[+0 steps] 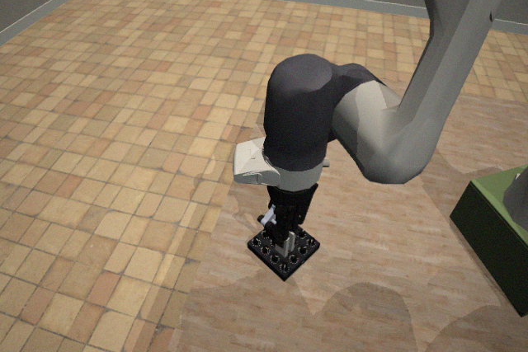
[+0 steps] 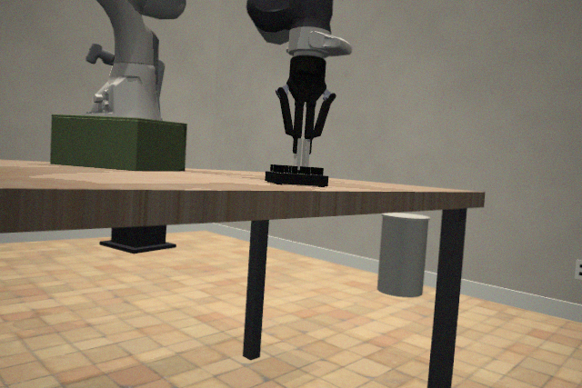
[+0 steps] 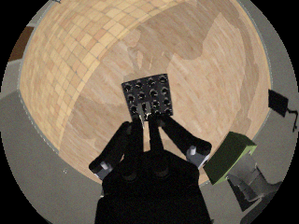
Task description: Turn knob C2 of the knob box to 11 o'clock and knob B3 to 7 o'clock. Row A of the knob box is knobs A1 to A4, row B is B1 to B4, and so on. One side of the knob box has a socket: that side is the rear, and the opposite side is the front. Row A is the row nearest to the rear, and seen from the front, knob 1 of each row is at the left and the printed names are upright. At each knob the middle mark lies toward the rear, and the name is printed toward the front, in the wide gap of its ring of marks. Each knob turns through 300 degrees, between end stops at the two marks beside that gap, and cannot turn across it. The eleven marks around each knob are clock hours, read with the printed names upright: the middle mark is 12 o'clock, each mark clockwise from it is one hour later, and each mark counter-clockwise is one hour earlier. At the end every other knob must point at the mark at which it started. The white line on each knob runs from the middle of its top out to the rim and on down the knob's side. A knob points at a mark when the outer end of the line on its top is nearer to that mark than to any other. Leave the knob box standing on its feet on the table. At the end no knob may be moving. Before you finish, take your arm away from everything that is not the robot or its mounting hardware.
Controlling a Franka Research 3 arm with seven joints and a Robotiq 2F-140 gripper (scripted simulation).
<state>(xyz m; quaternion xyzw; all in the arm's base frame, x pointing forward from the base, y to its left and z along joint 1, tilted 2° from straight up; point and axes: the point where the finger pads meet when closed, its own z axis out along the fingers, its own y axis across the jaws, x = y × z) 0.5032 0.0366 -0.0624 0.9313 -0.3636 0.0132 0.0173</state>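
While the tiled floor (image 1: 106,126) fills the left half of the top view, the wooden table (image 1: 374,228) takes the lower right. The knob box (image 1: 260,251), a small black square set cornerwise, stands on it just below the middle of the frame. Straight above the box hangs the gripper (image 1: 285,246), pointing down, with its pale fingertips (image 1: 289,242) drawn close together and reaching down among the knobs near the box's middle. The gap between the fingers is narrow; they appear to be pinched on a knob, though which knob cannot be told, since the names and white lines are too small to read. The dark wrist and the grey arm (image 1: 451,41) rise from there toward the upper right corner, and a green pedestal (image 1: 486,228) shows at the right edge.

In the exterior view, the green pedestal (image 2: 117,142) sits at the left of the table (image 2: 235,205) with the arm's base upon it. At centre the knob box (image 2: 296,179) stands flat on the table top, the gripper (image 2: 302,158) upright over it and its fingers nearly parallel, tips at knob height. Lower right, a grey cylinder (image 2: 403,254) stands on the floor (image 2: 141,327) beyond the table leg.

In the wrist view the knob box (image 3: 163,88) lies at centre, the fingertips meeting at its near edge of knobs.
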